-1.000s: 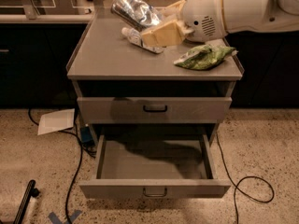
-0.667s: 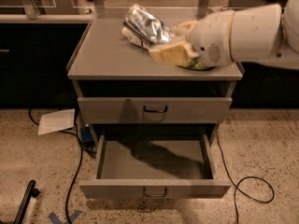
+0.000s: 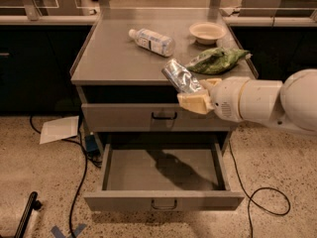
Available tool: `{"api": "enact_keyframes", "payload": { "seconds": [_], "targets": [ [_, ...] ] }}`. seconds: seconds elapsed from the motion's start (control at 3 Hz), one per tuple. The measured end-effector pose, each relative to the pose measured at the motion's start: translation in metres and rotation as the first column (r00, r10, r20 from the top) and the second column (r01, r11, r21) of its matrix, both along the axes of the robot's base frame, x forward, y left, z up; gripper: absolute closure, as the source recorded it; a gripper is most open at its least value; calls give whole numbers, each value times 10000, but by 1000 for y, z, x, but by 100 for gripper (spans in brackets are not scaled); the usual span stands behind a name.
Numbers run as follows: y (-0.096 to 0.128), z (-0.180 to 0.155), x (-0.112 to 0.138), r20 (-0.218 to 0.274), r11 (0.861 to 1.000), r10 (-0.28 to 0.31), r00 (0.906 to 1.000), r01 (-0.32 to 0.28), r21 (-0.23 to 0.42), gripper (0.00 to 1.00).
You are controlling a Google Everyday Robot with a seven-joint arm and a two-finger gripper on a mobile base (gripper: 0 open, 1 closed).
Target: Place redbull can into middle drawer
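Reaching in from the right edge, the white arm [image 3: 267, 100] is cut off there, so only its rounded forearm and wrist show. The lower end of the redbull can [image 3: 179, 76] is hidden inside the gripper [image 3: 200, 92], whose tan fingers [image 3: 194, 103] pinch it from either side. The can's print is hard to make out. It appears as a slim, shiny silver cylinder, tilted with its top up and to the left. It is held in the air in front of the desk [image 3: 114, 58] edge, above the upper drawer front [image 3: 124, 117] and over the middle drawer [image 3: 124, 201].

That drawer is pulled well out, its small dark handle centred on the front, and a dark shadow falls across its grey floor. On the desk a clear plastic bottle [image 3: 151, 41] lies on its side, a pale bowl [image 3: 207, 32] sits upright near the back right, and a green bag [image 3: 215, 61] lies just in front of the bowl. A sheet of paper [image 3: 59, 129] and cables [image 3: 267, 202] lie on the floor.
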State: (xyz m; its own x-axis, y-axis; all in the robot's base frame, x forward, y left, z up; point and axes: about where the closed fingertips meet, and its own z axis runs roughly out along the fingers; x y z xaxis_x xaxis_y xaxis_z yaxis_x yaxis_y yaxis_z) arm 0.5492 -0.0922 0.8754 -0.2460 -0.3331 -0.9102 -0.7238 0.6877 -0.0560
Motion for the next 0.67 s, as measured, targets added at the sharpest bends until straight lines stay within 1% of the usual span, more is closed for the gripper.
{"api": "enact_keyframes", "payload": {
  "seconds": [0.33, 0.67],
  "targets": [
    [-25, -41, 6, -418, 9931, -1173, 9922, 1176, 35, 100],
    [-45, -73, 10, -895, 9757, -2157, 9724, 2182, 196, 100]
  ]
}}
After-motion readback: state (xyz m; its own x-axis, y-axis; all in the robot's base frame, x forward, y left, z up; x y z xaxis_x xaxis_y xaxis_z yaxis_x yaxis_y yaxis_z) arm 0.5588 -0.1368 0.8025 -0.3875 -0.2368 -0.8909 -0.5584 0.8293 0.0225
